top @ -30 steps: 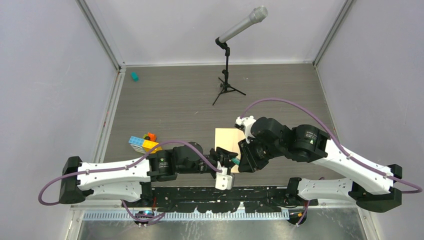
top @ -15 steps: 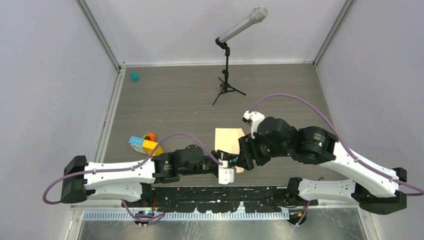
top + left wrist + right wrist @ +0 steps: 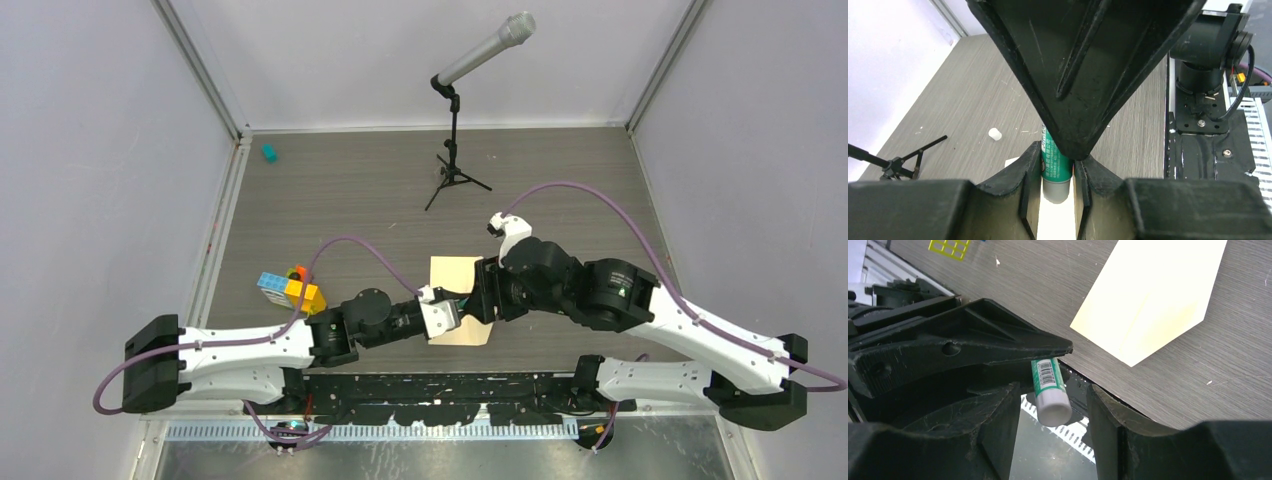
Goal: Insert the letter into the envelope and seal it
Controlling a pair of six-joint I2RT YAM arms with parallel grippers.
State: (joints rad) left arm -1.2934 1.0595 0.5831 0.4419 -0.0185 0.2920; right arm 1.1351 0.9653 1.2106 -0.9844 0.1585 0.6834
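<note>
My left gripper [image 3: 1055, 187] is shut on a green glue stick [image 3: 1054, 162] and holds it above the envelope. My right gripper [image 3: 1053, 435] is open, its jaws either side of the stick's white end [image 3: 1050, 400], not touching it. One right finger [image 3: 1083, 65] fills the top of the left wrist view. In the top view both grippers, left [image 3: 458, 308] and right [image 3: 482, 300], meet over the middle of the envelope [image 3: 455, 278]. It is pale tan paper lying flat, with a pointed open flap [image 3: 1148, 300]. The letter does not show as a separate sheet.
A microphone on a tripod stand [image 3: 455, 165] is at the back centre. Coloured blocks [image 3: 290, 290] lie left of the envelope, and a small teal object [image 3: 268, 152] is at the far left. A small white cylinder [image 3: 994, 134] lies on the table. The black base rail [image 3: 450, 385] runs along the near edge.
My left gripper has turned and moved slightly forward with the glue stick, over the paper's middle. My right gripper has shifted to meet it, so its jaws now flank the stick's white end.
</note>
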